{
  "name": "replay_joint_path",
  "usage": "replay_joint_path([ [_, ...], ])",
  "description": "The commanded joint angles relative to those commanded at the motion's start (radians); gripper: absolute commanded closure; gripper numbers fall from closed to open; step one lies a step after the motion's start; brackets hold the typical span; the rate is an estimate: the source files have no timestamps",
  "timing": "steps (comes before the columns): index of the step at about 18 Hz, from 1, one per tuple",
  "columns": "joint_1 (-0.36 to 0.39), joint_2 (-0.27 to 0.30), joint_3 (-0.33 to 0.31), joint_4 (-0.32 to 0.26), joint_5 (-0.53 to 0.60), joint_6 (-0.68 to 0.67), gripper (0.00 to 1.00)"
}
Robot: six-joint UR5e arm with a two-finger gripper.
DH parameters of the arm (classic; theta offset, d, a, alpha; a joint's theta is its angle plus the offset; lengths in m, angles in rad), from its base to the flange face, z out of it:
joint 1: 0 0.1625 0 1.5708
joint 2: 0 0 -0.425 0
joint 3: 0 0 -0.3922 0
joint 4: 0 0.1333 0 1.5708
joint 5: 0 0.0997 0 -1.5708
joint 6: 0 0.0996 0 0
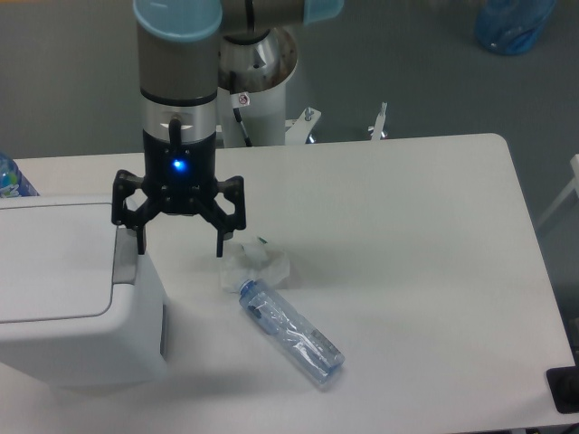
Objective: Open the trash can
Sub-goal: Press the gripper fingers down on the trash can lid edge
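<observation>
hovering with jaws spread wide and empty, the black two-finger gripper (178, 244) hung just above the grey push tab (124, 256) of the large boxy white plastic trash can (68, 298) at the counter's left edge; its lid remained shut, so pressing was left.

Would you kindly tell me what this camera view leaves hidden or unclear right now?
- Trash can: its left side is cut off by the frame edge.
- Grey push tab: the open pincer covers its top, so contact cannot be judged.
- Crumpled tissue: partly hidden behind one fingertip.
- Plastic bottle: label too small to read.
- Object at far left: cut off.
</observation>
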Motion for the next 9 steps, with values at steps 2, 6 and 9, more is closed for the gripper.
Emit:
replay_joint_path([
  [2, -0.002, 0.000, 0.000, 0.000, 0.002, 0.000, 0.00],
  [6, -0.005, -0.002, 0.000, 0.000, 0.002, -0.002, 0.00],
  [9, -0.009, -0.003, 0.000, 0.000, 0.002, -0.011, 0.00],
])
